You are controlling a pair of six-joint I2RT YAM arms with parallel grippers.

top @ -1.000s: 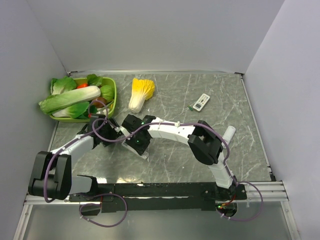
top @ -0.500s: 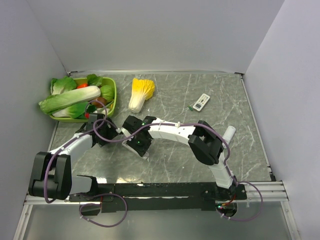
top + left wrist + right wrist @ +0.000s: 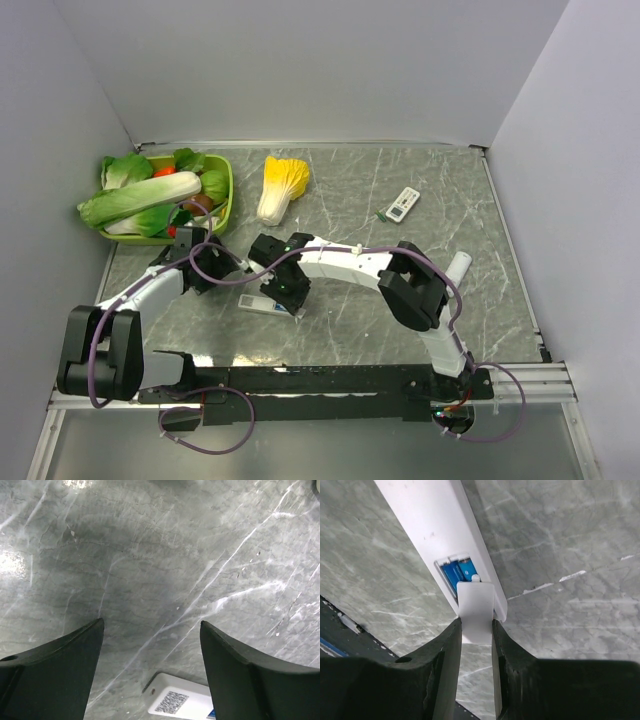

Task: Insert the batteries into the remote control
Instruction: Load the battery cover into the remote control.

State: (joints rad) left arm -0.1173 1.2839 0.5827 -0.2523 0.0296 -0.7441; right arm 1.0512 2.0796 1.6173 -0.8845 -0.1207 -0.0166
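Holds left gripper spread and empty, remote near the jaws, likely standing clear; pinches white cover in right gripper, blue batteries seated just beyond the jaws, likely to slide it shut

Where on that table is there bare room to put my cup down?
Bare tabletop lies between the yellow cabbage and the small remote, and from that remote to the right wall. The near strip right of the white remote is free too. Crowded: the vegetable basket's corner, and left-centre, where the left gripper and right gripper meet at the white remote.
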